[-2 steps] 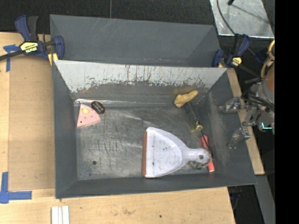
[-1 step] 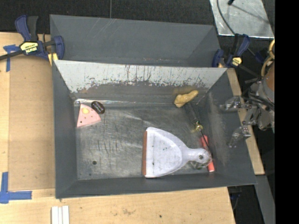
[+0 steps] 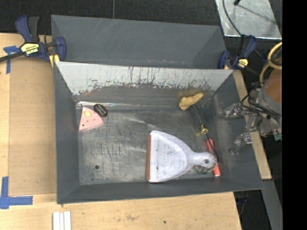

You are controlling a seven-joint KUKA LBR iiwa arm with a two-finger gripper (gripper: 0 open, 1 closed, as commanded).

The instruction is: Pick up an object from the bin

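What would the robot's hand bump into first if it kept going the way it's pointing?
Probably the bin's sloping right wall, just under the hand; the thin red-handled tool lies farther in. Depth is unclear here.

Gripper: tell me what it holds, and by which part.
Nothing. The gripper hangs open by the right wall of the bin, apart from the dustpan.

A white dustpan (image 3: pixel 168 159) is lying flat near the right of the bin (image 3: pixel 144 47), handle pointing right. A red-handled tool (image 3: pixel 211 150) is lying just beside that handle. A tan lump (image 3: pixel 190 100) is resting by the far wall. A pink wedge (image 3: pixel 88 120) is sitting far left.
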